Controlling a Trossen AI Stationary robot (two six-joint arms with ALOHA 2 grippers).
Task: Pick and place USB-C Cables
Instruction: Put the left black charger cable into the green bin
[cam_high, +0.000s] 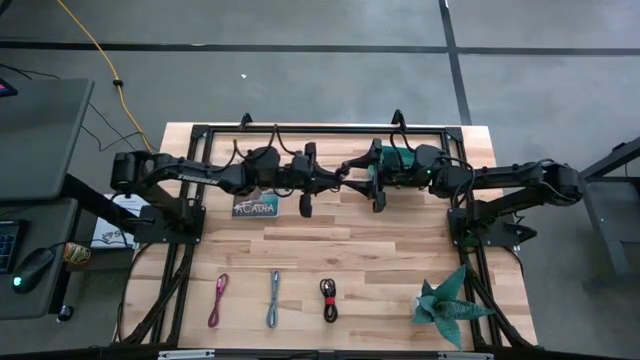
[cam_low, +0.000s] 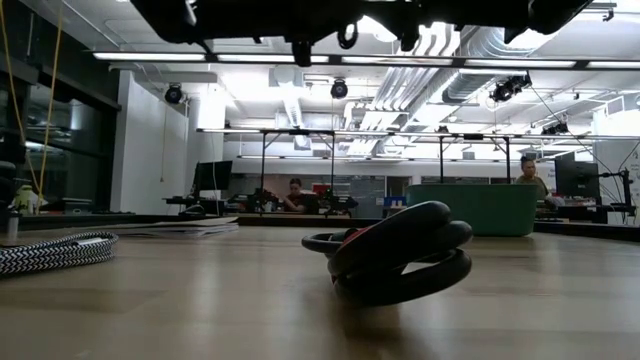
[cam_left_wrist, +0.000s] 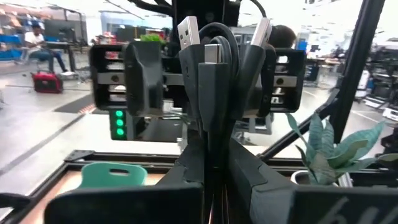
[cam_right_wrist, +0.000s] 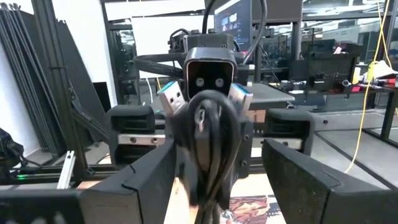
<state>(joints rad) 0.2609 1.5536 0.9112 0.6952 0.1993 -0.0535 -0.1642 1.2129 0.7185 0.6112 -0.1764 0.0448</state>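
On the counter (cam_high: 350, 245), near its front edge, three small cables are lying in a row: a pink cable (cam_high: 218, 300) at the left, a blue-grey cable (cam_high: 274, 299) beside it, and a red-and-black cable (cam_high: 329, 299) next along, with a leafy green potted plant (cam_high: 447, 303) sitting well to their right. Above the back half of the counter, the left hand (cam_left_wrist: 214, 149) is pinching a coiled black cable (cam_left_wrist: 216, 59), its fingers pressed together on the bundle below the loop, while the metal plugs are sticking up free. The right hand (cam_right_wrist: 217, 180) is facing it from the other side, its fingers spread on either side of the same black coil and not visibly touching it. Judging by its thin, looped form, the cable is likely light and floppy, apt to spring open or slide, so the tight middle of the bundle is looking like the safest place to grip, away from the hard plugs.
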